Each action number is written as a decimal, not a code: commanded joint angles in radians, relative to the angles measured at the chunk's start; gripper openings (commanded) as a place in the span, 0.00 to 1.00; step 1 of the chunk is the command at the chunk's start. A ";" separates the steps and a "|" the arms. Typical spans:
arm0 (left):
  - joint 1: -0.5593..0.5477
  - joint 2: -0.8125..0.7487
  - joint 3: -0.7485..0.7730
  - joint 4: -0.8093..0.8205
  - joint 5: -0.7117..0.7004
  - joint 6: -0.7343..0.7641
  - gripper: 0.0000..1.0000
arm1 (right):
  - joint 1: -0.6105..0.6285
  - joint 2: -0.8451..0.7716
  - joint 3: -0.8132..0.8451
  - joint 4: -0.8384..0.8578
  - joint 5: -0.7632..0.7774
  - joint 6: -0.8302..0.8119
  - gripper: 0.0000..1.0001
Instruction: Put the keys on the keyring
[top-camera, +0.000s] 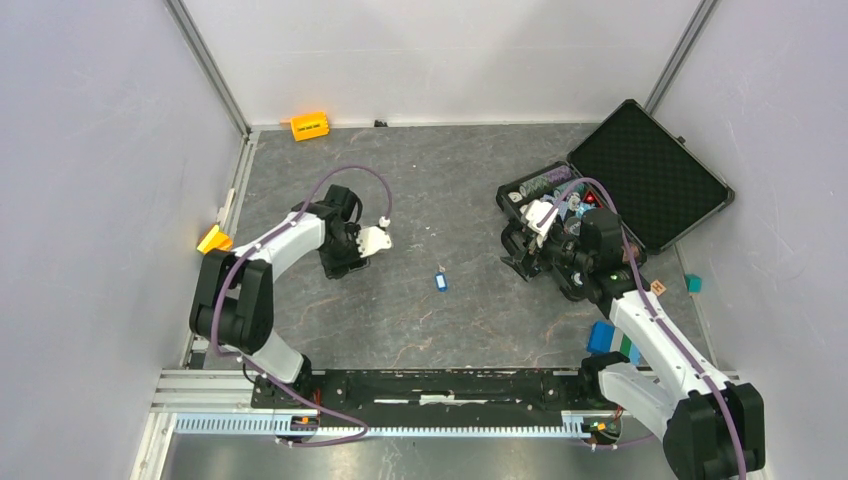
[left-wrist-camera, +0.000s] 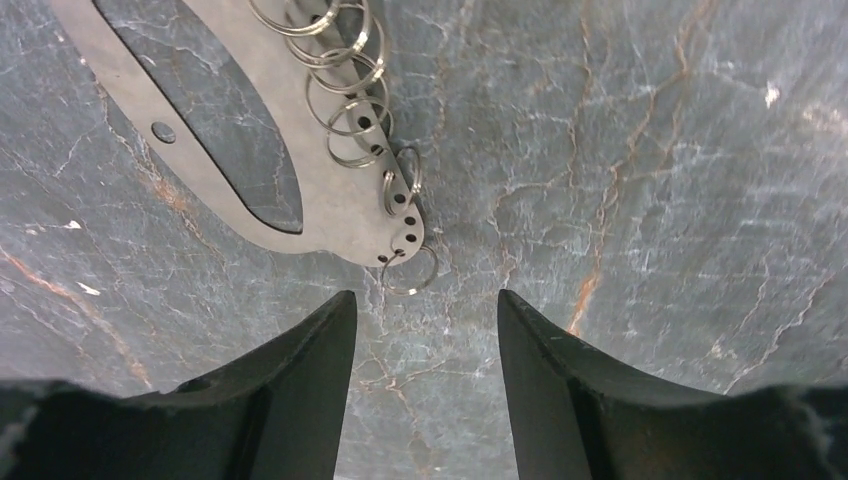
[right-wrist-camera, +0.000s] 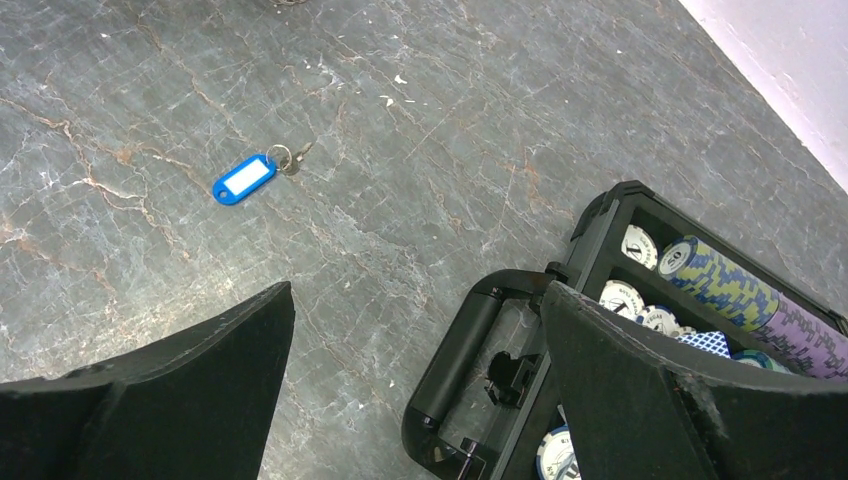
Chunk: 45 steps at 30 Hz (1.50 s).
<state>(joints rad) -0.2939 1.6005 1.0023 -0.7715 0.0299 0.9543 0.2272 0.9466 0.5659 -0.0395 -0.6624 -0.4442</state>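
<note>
A key with a blue tag (top-camera: 440, 281) lies on the grey table between the arms. In the right wrist view the tag (right-wrist-camera: 245, 178) lies ahead and to the left, with the small key (right-wrist-camera: 296, 157) at its end. A grey metal plate (left-wrist-camera: 330, 205) carries several keyrings, and the nearest ring (left-wrist-camera: 410, 270) lies just ahead of my left fingertips. My left gripper (left-wrist-camera: 425, 310) is open and empty above the table (top-camera: 343, 262). My right gripper (right-wrist-camera: 415, 300) is open and empty beside the case (top-camera: 520, 255).
An open black case (top-camera: 650, 175) with poker chips sits at the right, and its handle (right-wrist-camera: 470, 355) lies below my right fingers. An orange block (top-camera: 309, 126) sits at the back, a yellow piece (top-camera: 213, 240) at the left edge and blue blocks (top-camera: 603, 337) near the right arm.
</note>
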 joint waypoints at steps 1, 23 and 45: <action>0.001 -0.048 -0.007 -0.035 0.000 0.205 0.61 | 0.002 0.007 0.039 0.008 -0.014 -0.013 0.98; -0.027 0.030 -0.047 0.047 -0.061 0.502 0.42 | 0.002 0.021 0.044 0.000 0.015 -0.018 0.98; -0.048 -0.004 -0.058 -0.018 -0.053 0.391 0.02 | 0.002 0.038 0.055 -0.010 0.040 -0.014 0.98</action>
<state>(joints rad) -0.3408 1.6497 0.9352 -0.7319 -0.0669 1.4036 0.2272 0.9787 0.5739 -0.0654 -0.6285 -0.4519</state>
